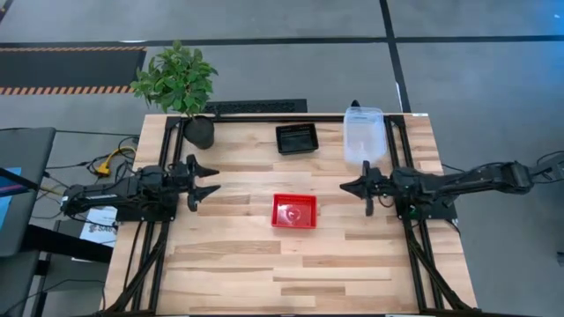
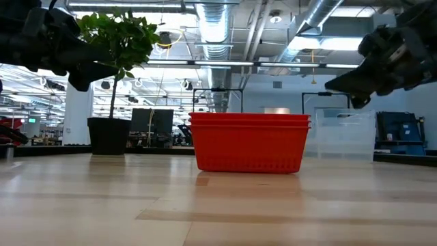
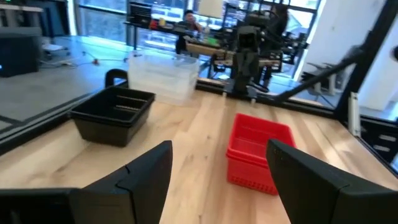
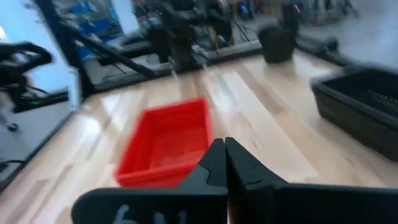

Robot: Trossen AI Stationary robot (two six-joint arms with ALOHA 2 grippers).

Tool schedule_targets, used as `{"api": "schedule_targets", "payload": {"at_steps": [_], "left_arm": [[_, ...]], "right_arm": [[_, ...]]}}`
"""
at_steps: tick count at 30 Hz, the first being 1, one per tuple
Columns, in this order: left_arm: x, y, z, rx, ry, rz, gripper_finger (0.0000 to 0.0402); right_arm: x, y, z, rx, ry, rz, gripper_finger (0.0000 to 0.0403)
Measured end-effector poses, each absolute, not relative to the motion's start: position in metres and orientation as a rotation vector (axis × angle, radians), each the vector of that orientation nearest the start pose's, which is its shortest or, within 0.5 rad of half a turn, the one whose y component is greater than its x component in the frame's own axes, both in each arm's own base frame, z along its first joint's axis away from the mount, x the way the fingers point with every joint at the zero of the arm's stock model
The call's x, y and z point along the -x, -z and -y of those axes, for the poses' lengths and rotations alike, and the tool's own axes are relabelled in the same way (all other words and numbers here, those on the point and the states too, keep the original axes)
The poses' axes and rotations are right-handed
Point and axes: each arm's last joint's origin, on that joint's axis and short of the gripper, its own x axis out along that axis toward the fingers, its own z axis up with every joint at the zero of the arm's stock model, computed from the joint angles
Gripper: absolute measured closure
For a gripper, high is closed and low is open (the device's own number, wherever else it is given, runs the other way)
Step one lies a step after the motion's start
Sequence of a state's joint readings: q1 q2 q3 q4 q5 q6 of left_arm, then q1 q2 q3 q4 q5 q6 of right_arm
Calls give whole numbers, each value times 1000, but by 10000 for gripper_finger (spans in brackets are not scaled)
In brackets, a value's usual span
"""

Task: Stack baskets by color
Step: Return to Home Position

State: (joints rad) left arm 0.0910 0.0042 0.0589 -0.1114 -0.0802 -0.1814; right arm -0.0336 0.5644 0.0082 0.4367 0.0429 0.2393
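Baskets stand sorted in three single-colour stacks on the wooden table (image 1: 229,264). At the left, the left gripper (image 1: 210,180) hovers with its fingers spread wide and holds nothing, close to a potted plant (image 1: 181,84). In the middle sits the red stack (image 1: 293,212), with the black stack (image 1: 296,138) beyond it. The clear stack (image 1: 363,135) stands at the table's far edge. The right gripper (image 1: 351,187), fingers pressed together and empty, hangs near it. A wide swing by that arm could knock the clear stack off the edge.
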Motion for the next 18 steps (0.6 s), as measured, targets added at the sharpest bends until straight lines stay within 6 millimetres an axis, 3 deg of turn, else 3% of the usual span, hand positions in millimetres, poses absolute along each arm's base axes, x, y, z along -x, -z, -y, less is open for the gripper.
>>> {"api": "schedule_targets", "payload": {"at_steps": [5,12,18], "left_arm": [[-93,-172,-9,154,-122,-54,155],[-93,-172,-10,140,-142,-53,155],[-93,-172,-10,141,-143,-53,155]], "right_arm": [[-120,-166,-1,-193,44,-16,400],[-101,-167,-3,-196,84,0,398],[-97,-172,-3,-131,81,52,370]]}}
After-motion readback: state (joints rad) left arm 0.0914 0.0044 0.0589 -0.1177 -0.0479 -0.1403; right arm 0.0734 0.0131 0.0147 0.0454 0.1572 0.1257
